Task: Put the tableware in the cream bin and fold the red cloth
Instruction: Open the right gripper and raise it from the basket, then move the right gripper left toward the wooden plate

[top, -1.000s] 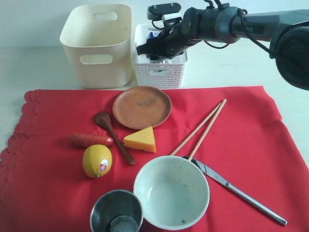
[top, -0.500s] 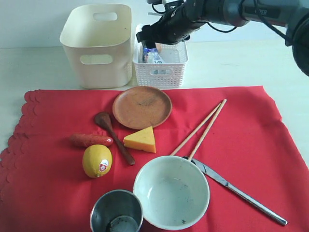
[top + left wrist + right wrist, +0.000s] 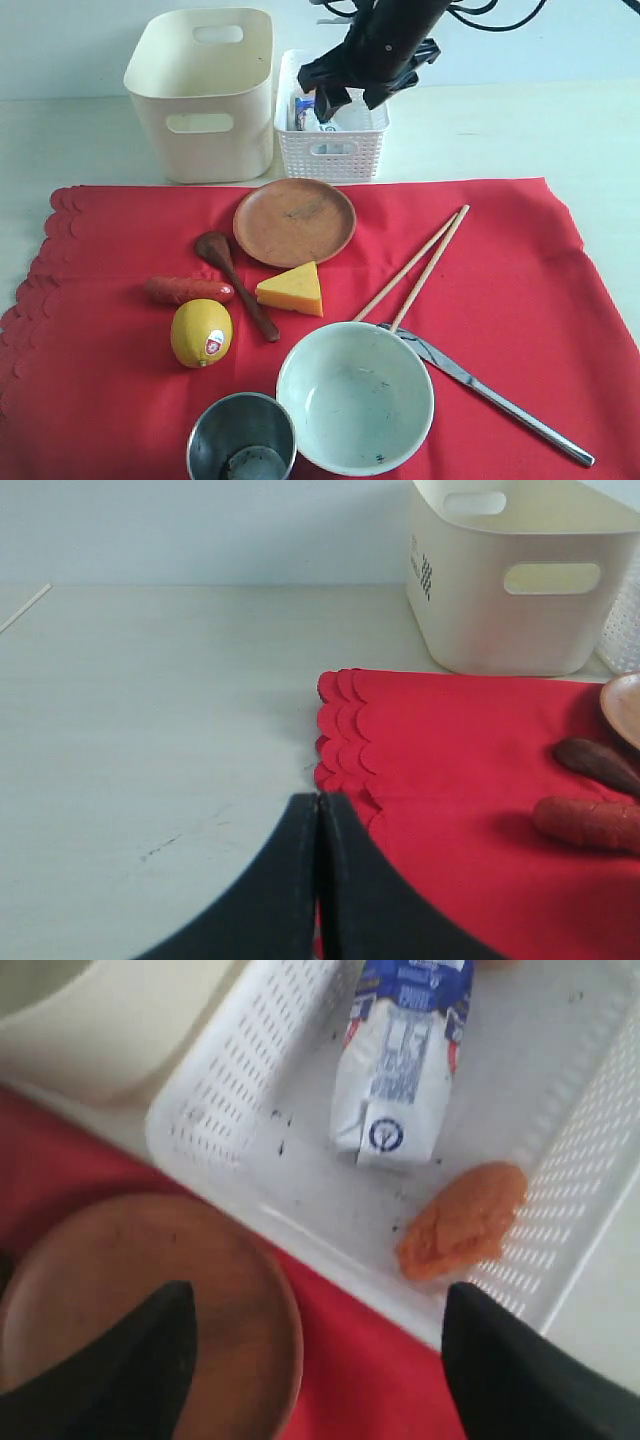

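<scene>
On the red cloth [image 3: 520, 300] lie the brown plate [image 3: 295, 222], wooden spoon [image 3: 235, 280], chopsticks [image 3: 415, 265], knife [image 3: 490, 395], pale bowl [image 3: 355, 397] and steel cup [image 3: 241, 435]. The cream bin [image 3: 205, 95] stands behind the cloth at the left, with nothing showing in it. My right gripper [image 3: 355, 100] hangs open and empty above the front of the white basket [image 3: 330, 155]. In the right wrist view that gripper [image 3: 318, 1300] is above the plate's [image 3: 130, 1300] far rim. My left gripper [image 3: 318, 800] is shut on nothing beside the cloth's scalloped edge [image 3: 340, 730].
A sausage [image 3: 190, 290], a lemon [image 3: 201, 332] and a cheese wedge [image 3: 292, 290] lie among the tableware. The white basket holds a milk carton [image 3: 400, 1060] and an orange lump [image 3: 465, 1220]. Bare table [image 3: 150, 700] lies left of the cloth.
My right gripper has lifted out of the white basket and now points down over its front edge with its jaws wide. The milk carton stays in the basket. The left gripper is unchanged.
</scene>
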Tool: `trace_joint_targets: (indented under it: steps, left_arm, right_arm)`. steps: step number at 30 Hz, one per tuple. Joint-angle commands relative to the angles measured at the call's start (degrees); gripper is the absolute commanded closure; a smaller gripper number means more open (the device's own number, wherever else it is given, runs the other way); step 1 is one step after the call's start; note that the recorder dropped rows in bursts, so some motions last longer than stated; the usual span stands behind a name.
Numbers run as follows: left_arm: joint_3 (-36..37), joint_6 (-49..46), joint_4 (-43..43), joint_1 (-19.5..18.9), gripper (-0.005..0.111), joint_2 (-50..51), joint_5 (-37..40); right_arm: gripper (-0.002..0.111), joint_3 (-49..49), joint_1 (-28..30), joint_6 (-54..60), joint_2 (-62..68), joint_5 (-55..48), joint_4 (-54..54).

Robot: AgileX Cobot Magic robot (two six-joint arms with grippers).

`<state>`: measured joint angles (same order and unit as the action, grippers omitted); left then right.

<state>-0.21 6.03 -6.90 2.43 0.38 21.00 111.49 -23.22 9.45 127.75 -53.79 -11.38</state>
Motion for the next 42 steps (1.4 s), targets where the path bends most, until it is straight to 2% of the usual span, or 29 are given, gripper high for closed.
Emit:
trace_joint_targets:
  steps: [1,7,16,24,34,42]
  left_arm:
    - [0.2,0.2,0.0,-0.2,0.107,-0.4,-0.4]
    - [0.2,0.3,0.0,-0.2,0.107,-0.4,-0.2]
    - [0.2,0.2,0.0,-0.2,0.107,-0.4,-0.2]
    - [0.2,0.3,0.0,-0.2,0.107,-0.4,-0.2]
    - [0.2,0.3,0.0,-0.2,0.107,-0.4,-0.2]
    - [0.2,0.1,0.0,-0.2,0.107,-0.4,-0.2]
  right_arm:
    - [0.044,0.3,0.0,-0.6,-1.2,-9.1,-0.9]
    - [0.044,0.3,-0.1,1.6,-1.9,-15.2,-7.8]
    - [0.045,0.2,-0.2,4.3,-4.7,-16.2,-14.7]
    - [0.046,-3.2,-4.5,5.8,-7.4,-16.2,-14.9]
    - [0.046,-3.8,-11.7,5.8,-7.9,-16.2,-11.3]
    - [0.046,-3.8,-18.2,5.6,-7.9,-16.2,1.8]
